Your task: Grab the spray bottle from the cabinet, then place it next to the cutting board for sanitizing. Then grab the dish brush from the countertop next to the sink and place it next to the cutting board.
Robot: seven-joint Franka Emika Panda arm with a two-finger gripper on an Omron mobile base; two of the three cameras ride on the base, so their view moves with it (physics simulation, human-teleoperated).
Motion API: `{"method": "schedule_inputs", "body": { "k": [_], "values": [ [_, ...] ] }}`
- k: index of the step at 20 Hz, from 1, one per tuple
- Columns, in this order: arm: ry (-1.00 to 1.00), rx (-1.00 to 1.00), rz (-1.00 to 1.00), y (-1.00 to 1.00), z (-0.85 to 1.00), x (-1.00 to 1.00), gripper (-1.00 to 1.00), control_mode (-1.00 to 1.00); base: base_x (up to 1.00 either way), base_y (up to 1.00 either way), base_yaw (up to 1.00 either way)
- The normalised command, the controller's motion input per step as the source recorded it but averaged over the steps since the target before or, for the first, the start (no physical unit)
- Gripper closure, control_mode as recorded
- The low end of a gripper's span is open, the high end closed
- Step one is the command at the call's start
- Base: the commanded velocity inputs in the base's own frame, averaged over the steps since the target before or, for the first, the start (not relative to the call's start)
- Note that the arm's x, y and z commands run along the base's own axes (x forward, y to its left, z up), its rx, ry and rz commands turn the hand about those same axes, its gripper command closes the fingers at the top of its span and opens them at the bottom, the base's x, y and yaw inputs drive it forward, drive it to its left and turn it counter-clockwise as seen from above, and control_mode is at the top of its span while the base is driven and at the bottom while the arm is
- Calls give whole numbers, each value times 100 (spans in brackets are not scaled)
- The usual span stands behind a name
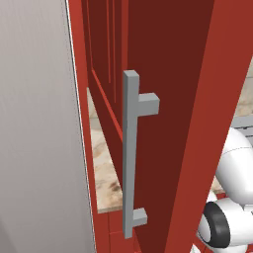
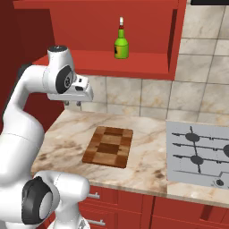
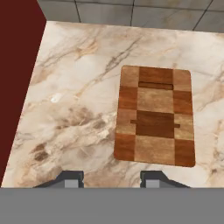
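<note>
kitchen | red cabinet (image 2: pixel 112 36) | marbled countertop (image 2: pixel 147 161) | hob (image 2: pixel 199 154)

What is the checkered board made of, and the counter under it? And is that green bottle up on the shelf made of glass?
The cutting board looks like wood: light and dark brown blocks with grain, satin finish. The countertop looks like polished stone, maybe marble: beige with brown veins and patches. The green bottle in the open cabinet is shiny and could be glass or plastic; it is too small to tell.
</note>
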Motion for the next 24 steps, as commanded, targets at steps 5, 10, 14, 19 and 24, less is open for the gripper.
{"method": "schedule_inputs", "body": {
  "k": [5, 10, 14, 19, 24],
  "values": [
    [0, 0, 0, 0, -1, -28, -100, -100, 0, 0, 0],
    [-5, 0, 2, 1, -5, -69, -100, -100, 0, 0, 0],
    [-57, -2, 1, -4, 20, -94, -100, -100, 0, 0, 0],
    [-72, 0, 0, -16, 40, -73, -100, -100, 0, 0, 0],
    [-66, 0, 0, -20, 70, -56, -100, -100, 0, 0, 0]
  ]
}}
